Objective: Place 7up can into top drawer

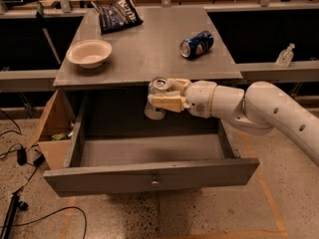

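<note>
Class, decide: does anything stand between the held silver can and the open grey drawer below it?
Nothing visible does. The gripper, shut on the silver-white 7up can, holds it over the rear of the open grey top drawer; the blue can lies up on the tabletop.

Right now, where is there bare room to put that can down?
The top drawer is bare wall to wall below the gripper, whose jaws are shut on the 7up can. On the tabletop, the stretch between bowl and blue can is free; the chip bag crowds the back-left corner.
</note>
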`<action>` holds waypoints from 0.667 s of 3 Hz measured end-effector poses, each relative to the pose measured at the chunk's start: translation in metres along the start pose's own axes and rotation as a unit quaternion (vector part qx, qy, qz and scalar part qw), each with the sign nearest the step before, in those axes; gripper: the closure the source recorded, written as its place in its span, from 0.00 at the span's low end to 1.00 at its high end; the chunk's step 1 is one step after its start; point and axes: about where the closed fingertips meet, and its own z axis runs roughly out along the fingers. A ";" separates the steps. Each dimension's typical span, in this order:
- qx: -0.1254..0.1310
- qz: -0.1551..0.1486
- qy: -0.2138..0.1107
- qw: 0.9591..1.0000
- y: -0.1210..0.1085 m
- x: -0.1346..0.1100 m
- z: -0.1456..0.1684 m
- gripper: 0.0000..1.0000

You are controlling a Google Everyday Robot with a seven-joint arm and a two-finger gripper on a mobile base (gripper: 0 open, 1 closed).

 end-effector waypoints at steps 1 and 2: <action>-0.041 0.010 0.004 0.999 -0.001 0.041 0.009 1.00; -0.107 0.001 0.024 0.994 -0.004 0.074 0.023 1.00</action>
